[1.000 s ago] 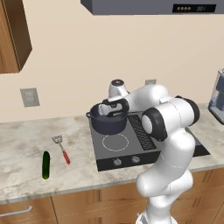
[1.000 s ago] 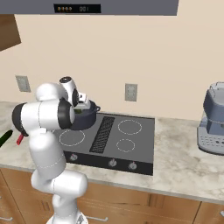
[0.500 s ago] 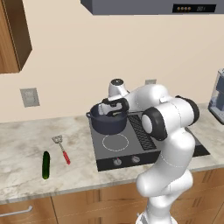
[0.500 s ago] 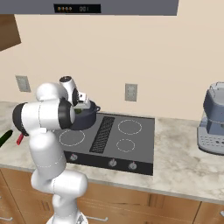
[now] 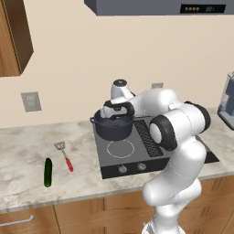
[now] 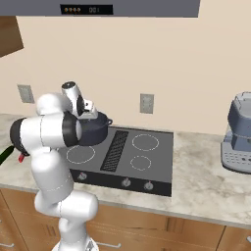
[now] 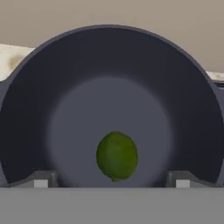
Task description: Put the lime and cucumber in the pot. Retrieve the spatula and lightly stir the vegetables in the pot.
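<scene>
The dark blue-grey pot (image 5: pixel 112 130) stands on the back left burner of the cooktop. A green lime (image 7: pixel 117 155) lies loose on the pot's floor (image 7: pixel 78 131). My gripper (image 7: pixel 112 180) hangs just above the pot's rim (image 5: pixel 116 112), open, its two fingertips (image 7: pixel 41 180) wide apart on either side of the lime and clear of it. The dark green cucumber (image 5: pixel 47 172) lies on the counter left of the stove. Beside it lies the red-handled spatula (image 5: pixel 65 156). In the right base view the pot (image 6: pixel 95 130) sits partly behind my arm.
The black cooktop (image 5: pixel 137 153) has knobs along its front. A grey coffee machine (image 6: pixel 238 132) stands on the counter at the right. A range hood (image 5: pixel 160 7) hangs overhead, and a wooden cabinet (image 5: pixel 11 41) hangs at the upper left.
The hand has stayed over the pot with barely any shift. Cucumber and spatula lie where they were.
</scene>
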Controlling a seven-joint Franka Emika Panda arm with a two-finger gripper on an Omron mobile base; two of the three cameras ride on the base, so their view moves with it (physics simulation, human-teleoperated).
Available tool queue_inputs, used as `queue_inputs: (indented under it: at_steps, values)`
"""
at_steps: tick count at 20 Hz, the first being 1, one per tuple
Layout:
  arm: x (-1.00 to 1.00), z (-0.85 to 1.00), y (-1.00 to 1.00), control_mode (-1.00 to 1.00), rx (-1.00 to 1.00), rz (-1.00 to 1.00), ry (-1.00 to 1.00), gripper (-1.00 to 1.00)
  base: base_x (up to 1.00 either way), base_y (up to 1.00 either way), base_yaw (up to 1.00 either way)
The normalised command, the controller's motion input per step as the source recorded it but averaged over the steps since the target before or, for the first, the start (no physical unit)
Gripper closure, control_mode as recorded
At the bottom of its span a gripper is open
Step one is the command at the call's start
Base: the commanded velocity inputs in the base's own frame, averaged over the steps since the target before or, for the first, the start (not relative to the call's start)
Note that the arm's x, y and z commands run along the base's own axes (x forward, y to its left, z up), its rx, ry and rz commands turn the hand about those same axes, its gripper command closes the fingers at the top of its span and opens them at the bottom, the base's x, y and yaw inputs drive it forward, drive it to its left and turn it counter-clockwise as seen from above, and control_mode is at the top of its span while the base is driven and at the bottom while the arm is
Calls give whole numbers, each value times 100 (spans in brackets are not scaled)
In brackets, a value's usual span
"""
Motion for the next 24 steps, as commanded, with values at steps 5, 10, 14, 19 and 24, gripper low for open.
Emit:
queue_inputs:
  at_steps: [5,10,14,19,24]
  values:
    - [-100,26,8,-100,3,3,-16,-100,0,0,0]
    - [-100,29,36,-100,0,19,-20,-100,0,0,0]
    - [-100,11,90,-100,0,30,-2,-100,0,0,0]
    - [-81,2,100,-100,-3,35,9,-100,0,0,0]
    - [-47,0,100,-100,-9,6,25,-100,0,0,0]
